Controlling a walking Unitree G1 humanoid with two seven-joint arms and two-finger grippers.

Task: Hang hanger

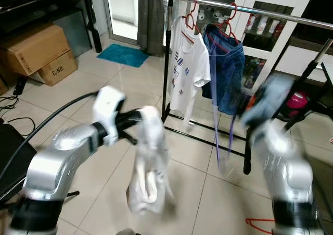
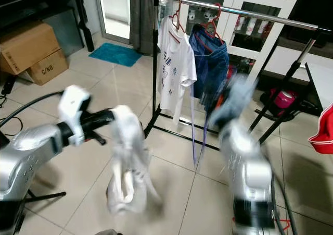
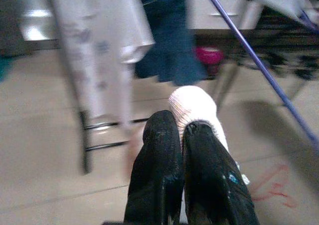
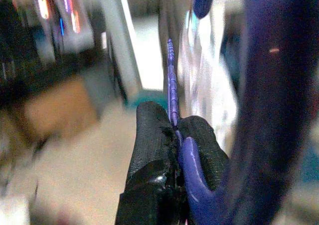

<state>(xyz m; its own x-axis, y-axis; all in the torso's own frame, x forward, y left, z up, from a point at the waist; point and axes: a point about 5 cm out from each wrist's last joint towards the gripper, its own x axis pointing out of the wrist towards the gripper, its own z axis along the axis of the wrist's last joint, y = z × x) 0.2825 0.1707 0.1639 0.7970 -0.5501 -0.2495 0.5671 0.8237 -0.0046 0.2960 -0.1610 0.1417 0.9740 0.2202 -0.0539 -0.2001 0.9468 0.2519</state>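
Tiles (image 1: pixel 104 84) stretch pale and open between the robot and a metal clothes rail (image 1: pixel 244 8), where a white T-shirt (image 1: pixel 186 68) and a blue denim garment (image 1: pixel 226 73) hang on red hangers. Cardboard boxes (image 1: pixel 36 50) sit well off to the left. The left gripper (image 3: pixel 182 135) is clenched on a white garment (image 1: pixel 148 162), which droops in a blurred bundle in front of the robot. The right gripper (image 4: pixel 174 122) is pinched tight on a thin purple hanger (image 4: pixel 172 85), raised near the denim. Another red hanger (image 1: pixel 260 225) lies on the floor.
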